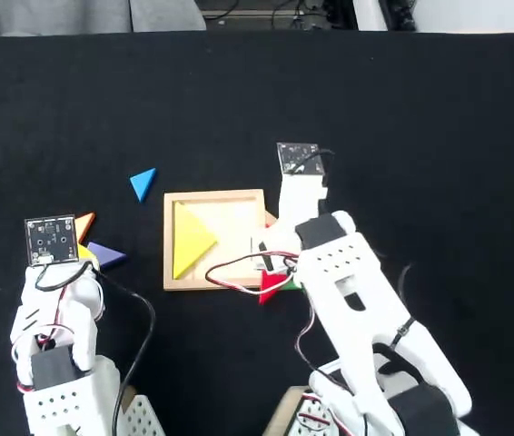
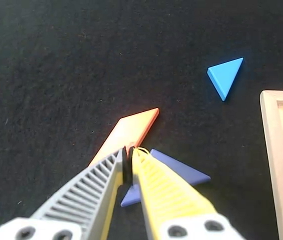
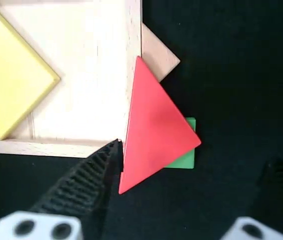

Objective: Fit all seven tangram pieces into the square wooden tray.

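Tangram pieces lie spread over a black cloth-covered table (image 1: 420, 109), with cables and grey and white shapes at its far edge. The square wooden tray (image 1: 213, 195) sits near the middle of the table, between the two arms. It holds one piece, a large yellow triangle (image 1: 191, 238), which lies flat against the wall on the left arm's side.

A small light blue triangle (image 1: 143, 183) lies apart on the cloth beyond the tray's far corner on that side. Closer to the left arm, an orange parallelogram (image 2: 131, 131) and a dark blue triangle (image 2: 179, 170) lie just beside each other.

On the tray's opposite side, a large red triangle (image 3: 154, 130) has one edge along the tray's rim and covers part of a green square (image 3: 184, 159). A pale peach piece (image 3: 156, 55) pokes out from beside the same rim, next to the red triangle's far point.

The left gripper (image 2: 129, 152) has its grey and yellow fingers drawn together, with only a thin dark slit between the tips. The tips meet at the near end of the orange parallelogram, above the dark blue triangle, with nothing visibly clamped between them.

The right gripper (image 3: 196, 152) is spread wide and holds nothing. One black fingertip (image 3: 112, 150) is at the tray's near corner, right beside the red triangle's edge. The other hangs over bare cloth well beyond the green square.
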### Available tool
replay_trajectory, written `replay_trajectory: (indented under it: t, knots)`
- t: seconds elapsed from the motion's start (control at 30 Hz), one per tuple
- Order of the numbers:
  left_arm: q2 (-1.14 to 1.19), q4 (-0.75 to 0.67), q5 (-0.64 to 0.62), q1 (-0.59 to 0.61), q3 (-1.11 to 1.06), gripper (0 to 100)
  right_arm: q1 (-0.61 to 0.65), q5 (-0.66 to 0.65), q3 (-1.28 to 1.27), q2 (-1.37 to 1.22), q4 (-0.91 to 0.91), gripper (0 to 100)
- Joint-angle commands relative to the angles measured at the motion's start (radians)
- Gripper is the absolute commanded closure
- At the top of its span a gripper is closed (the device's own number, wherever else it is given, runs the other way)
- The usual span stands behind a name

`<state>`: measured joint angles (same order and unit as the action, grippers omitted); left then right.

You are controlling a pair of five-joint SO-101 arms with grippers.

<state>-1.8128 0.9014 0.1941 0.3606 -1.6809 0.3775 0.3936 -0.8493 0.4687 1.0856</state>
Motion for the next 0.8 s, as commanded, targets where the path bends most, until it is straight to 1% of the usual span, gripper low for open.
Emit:
replay_trajectory:
  t: [0.0,0.13,0.3,0.47,0.67,0.77]
  knots:
    - [-0.009,-0.011,0.006,-0.012,-0.018,95,0.008,0.014,0.071,-0.111,-0.018,58.2]
    - [-0.009,-0.011,0.006,-0.012,-0.018,95,0.003,0.041,0.143,-0.255,-0.014,58.2]
    - [-0.009,-0.011,0.008,-0.012,-0.018,95,0.011,0.051,0.186,-0.338,-0.018,58.3]
    - [-0.009,-0.011,0.008,-0.012,-0.018,95,0.020,0.054,0.206,-0.348,-0.026,58.3]
    - [-0.009,-0.011,0.009,-0.012,-0.018,95,0.115,0.055,0.229,-0.348,-0.018,58.3]
    - [-0.009,-0.011,0.009,-0.012,-0.018,95,0.127,0.055,0.242,-0.355,-0.021,58.3]
